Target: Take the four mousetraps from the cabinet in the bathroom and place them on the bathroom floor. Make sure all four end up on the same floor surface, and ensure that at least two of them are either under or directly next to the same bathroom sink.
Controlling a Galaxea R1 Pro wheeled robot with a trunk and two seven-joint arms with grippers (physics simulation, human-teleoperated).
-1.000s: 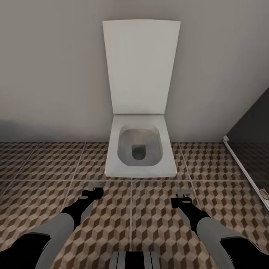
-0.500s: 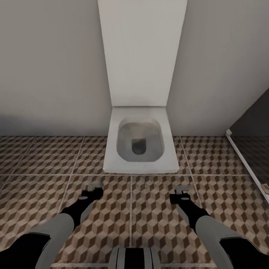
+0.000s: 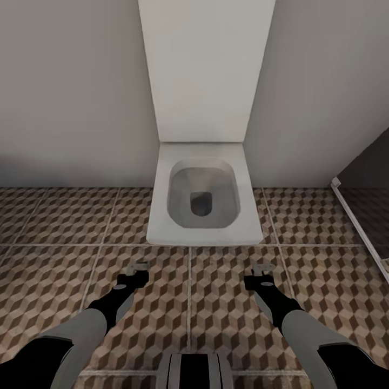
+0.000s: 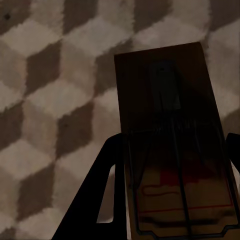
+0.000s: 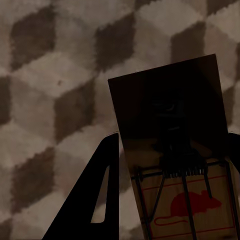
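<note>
The bathroom floor point(image 3: 65, 259) with its brown cube-pattern tiles spreads out below me. My left gripper point(image 3: 138, 273) hangs low over it, shut on a dark-brown mousetrap point(image 4: 160, 80) that sits between the black fingers point(image 4: 102, 195). My right gripper point(image 3: 262, 274) is level with it and shut on a second mousetrap point(image 5: 165, 100), which has a red mouse print. Both traps point at the tiles. The sink and the cabinet are out of view.
A white toilet point(image 3: 202, 162) with its lid up stands against the grey wall, straight ahead and just beyond both grippers. A white-framed dark glass partition point(image 3: 361, 224) runs along the right side. Tiled floor lies open to the left.
The whole view has shifted: the toilet looms larger and nearer, so the camera has moved forward. Both arms hold the same pose with the traps still gripped.
</note>
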